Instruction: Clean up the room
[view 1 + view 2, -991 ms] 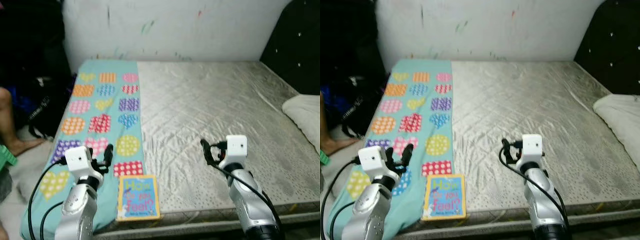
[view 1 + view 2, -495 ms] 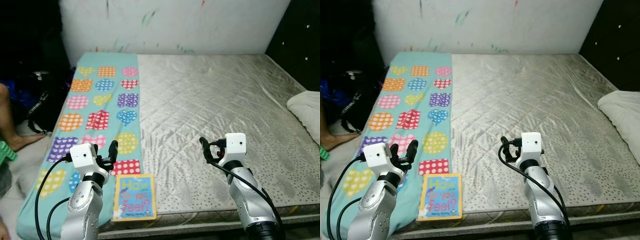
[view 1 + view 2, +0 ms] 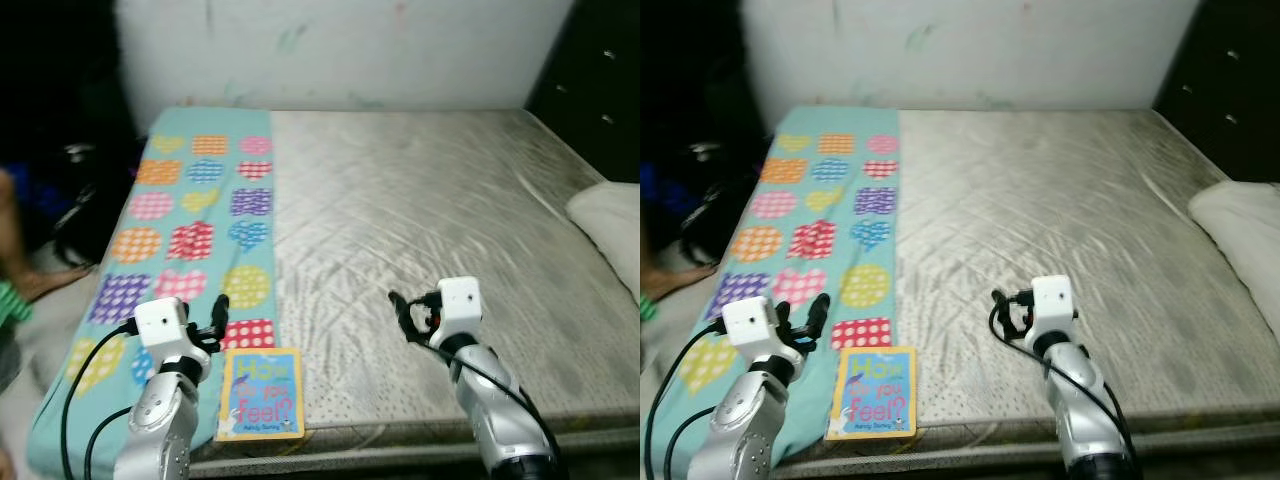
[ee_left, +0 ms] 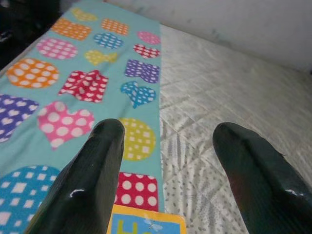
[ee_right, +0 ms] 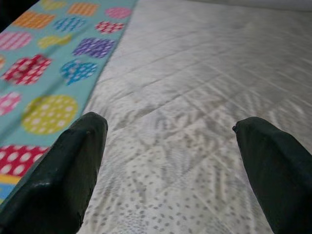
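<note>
A book [image 3: 261, 394] lies at the bed's [image 3: 420, 220] near edge, on a spotted sheet [image 3: 190, 215]. Left pincer [image 4: 165, 146] hovers just beside it, spread wide. Right pincer [image 5: 170, 141] hovers wide over bare mattress.

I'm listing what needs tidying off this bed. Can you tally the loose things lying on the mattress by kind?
Book: 1, at the near edge, by the left hand
Patterned cloth: 1, spread along the mattress's left side
White pillow: 1, at the right edge
Total: 3
</note>
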Robot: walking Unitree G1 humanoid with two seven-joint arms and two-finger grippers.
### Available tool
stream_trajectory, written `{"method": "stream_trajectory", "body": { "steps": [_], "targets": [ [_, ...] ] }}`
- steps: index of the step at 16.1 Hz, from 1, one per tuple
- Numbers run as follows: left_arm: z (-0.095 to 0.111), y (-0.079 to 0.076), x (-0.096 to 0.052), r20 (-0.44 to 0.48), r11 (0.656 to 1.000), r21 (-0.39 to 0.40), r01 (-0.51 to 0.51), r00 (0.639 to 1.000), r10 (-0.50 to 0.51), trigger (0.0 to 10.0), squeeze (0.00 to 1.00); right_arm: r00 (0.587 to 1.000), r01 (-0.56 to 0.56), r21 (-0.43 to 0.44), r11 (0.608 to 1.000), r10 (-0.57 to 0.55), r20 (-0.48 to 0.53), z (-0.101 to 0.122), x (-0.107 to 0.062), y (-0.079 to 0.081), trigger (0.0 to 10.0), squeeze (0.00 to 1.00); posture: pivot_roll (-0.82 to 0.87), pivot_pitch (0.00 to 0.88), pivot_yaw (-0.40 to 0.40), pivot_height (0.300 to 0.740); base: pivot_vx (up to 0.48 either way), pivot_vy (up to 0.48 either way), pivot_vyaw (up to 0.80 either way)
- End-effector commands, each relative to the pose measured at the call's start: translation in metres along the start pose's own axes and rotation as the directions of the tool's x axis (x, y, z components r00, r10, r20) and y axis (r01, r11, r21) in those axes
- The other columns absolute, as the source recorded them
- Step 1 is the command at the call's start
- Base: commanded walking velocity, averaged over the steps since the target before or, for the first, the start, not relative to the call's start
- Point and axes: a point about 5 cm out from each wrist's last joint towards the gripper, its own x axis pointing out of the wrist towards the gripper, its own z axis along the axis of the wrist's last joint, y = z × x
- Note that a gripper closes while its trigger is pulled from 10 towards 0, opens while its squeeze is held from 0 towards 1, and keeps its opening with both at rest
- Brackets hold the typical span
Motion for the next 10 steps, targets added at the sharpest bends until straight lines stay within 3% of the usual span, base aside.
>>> {"method": "stream_trajectory", "body": {
  "steps": [1,5,10],
  "targets": [
    [-0.0007,0.0021,-0.0006,-0.009,1.000,0.007,-0.012,1.000,0.012,10.0,0.00,1.000,-0.002,0.000,1.000,0.002,0.000,0.0017,0.0012,0.0007,10.0,0.00,-0.10,0.000,-0.036,0.740,0.000,0.000,0.80],
    [-0.0011,-0.0009,-0.0011,-0.010,1.000,0.003,0.012,1.000,-0.012,10.0,0.00,1.000,0.018,0.031,0.999,-0.018,-0.002,0.0016,0.0011,-0.0028,10.0,0.00,-0.10,0.000,-0.032,0.740,0.000,0.000,0.00],
    [-0.0010,-0.0023,0.0007,-0.014,1.000,0.014,0.023,1.000,-0.023,10.0,0.00,1.000,0.025,0.035,0.999,-0.025,0.000,0.0018,0.0019,-0.0030,10.0,0.00,-0.10,0.000,-0.029,0.740,0.000,0.433,0.00]
  ]
}}
